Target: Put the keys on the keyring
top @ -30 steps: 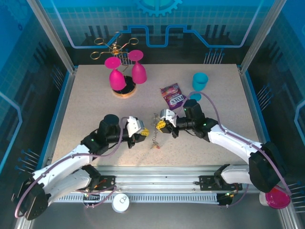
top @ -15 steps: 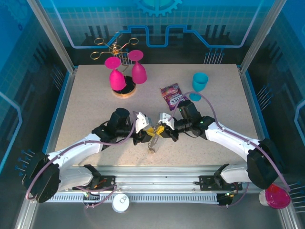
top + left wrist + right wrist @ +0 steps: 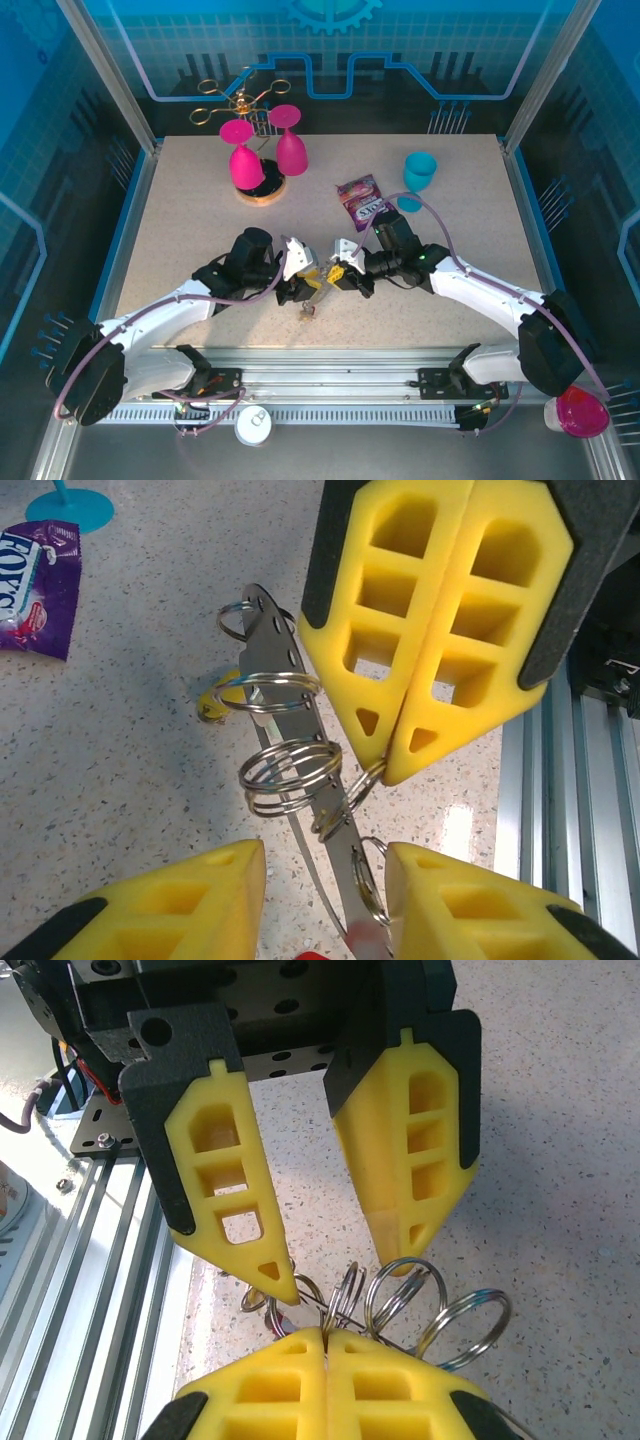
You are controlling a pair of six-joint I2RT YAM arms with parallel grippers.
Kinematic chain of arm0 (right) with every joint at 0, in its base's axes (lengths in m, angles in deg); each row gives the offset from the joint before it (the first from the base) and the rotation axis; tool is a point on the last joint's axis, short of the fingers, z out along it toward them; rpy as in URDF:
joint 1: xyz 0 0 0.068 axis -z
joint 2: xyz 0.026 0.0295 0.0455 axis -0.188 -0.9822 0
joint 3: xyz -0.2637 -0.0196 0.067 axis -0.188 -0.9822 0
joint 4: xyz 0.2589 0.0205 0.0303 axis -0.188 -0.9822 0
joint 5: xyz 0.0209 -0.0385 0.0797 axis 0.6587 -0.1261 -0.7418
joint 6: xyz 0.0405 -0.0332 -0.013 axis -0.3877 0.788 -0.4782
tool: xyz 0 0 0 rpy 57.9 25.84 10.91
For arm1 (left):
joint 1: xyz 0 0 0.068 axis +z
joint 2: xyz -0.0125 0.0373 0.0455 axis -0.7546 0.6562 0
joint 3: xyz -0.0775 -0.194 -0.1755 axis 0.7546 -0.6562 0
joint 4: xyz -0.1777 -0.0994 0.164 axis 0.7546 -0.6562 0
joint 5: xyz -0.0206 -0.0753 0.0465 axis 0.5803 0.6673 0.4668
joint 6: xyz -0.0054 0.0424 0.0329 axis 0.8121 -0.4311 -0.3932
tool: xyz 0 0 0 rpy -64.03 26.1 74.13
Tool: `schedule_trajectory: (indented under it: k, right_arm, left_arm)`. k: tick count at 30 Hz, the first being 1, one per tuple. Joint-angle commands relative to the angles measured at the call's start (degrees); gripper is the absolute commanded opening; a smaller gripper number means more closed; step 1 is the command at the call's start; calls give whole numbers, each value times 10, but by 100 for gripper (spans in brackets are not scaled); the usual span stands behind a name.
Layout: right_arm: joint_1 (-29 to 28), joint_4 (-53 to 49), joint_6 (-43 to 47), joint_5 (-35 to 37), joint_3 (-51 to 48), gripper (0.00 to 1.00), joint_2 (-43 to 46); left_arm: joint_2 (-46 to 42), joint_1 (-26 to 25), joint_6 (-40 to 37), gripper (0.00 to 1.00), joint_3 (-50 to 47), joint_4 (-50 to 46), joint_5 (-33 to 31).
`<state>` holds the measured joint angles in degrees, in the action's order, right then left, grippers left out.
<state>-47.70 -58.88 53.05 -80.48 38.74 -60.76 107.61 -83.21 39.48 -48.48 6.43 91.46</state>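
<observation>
Left hand [image 3: 325, 865] opens astride the keyring [image 3: 280, 655]
Shut a second ago, now spread apart; right hand [image 3: 388, 760] stays clamped on the keyring, so regrasping seems next.

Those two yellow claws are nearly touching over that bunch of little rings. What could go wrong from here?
The right gripper pinches the keyring by one thin ring at its very pad tips, so it might slip out and fall to the table. The left gripper stands open around the strip, so nothing would catch it. The two grippers sit very close and could bump.
</observation>
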Motion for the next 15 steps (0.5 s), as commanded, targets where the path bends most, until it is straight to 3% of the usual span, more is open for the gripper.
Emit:
schedule_trajectory:
  k: [1, 9, 15]
  right_arm:
    - [-10, -5, 10, -3, 16, 0, -6]
    - [-18, -6, 14, -7, 25, 0, -16]
    - [-22, 11, 3, -7, 29, 0, -26]
  left_arm:
    - [-11, 4, -10, 38, 9, 5, 8]
    - [7, 5, -40, 36, 18, 20, 44]
    - [19, 4, -45, 15, 17, 32, 63]
